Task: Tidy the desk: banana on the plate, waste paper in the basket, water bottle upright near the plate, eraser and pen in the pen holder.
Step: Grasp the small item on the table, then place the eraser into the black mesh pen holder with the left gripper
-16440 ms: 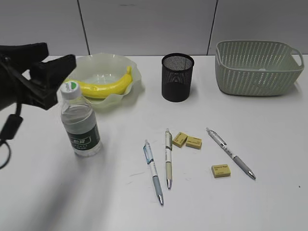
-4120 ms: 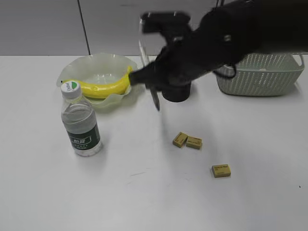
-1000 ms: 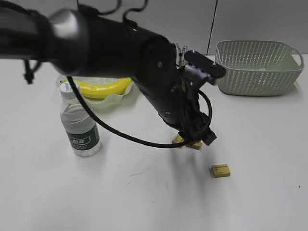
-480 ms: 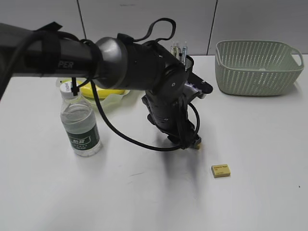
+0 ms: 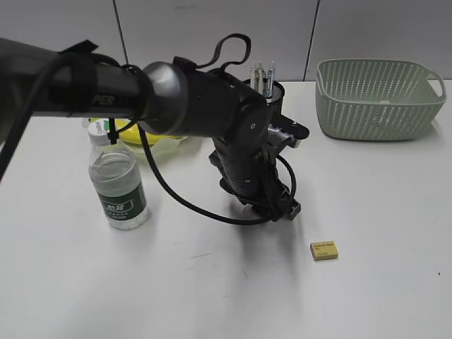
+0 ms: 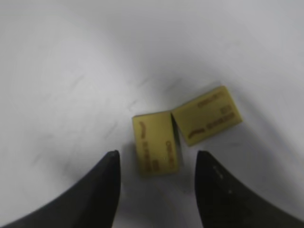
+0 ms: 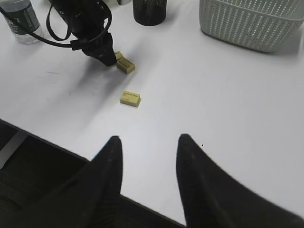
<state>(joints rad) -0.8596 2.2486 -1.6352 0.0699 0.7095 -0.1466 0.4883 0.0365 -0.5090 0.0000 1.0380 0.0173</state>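
Between my left gripper's (image 6: 156, 166) spread fingers (image 6: 102, 190) sits the nearer eraser (image 6: 156, 148), a small yellow block lying flat on the desk (image 6: 61, 61). I have brought this arm down from a raised, bulky pose until the jaws straddle that block; they stand open, one finger on each side, and nothing is clamped yet. A second eraser (image 6: 207, 115) lies just past the far corner of the first, touching it or very nearly so, angled off to the right of the jaws. That closeness is my one worry: closing could nudge the neighbour or pinch both.

Further out, toward my side of the desk and well apart from the gripper, a third eraser (image 5: 324, 250) lies alone. Beyond the arm, the pen holder (image 5: 273, 95) already has pens (image 5: 263, 75) standing in it, where seconds ago they lay loose on the desk, so erasers look like the last job. The water bottle (image 5: 116, 180) stands upright near the plate (image 5: 164, 140), with the banana (image 5: 131, 131) partly visible behind my arm. The basket (image 5: 378, 99) sits at the far right.

My right gripper (image 7: 148, 164) hangs back over the near edge, jaws parted and empty.
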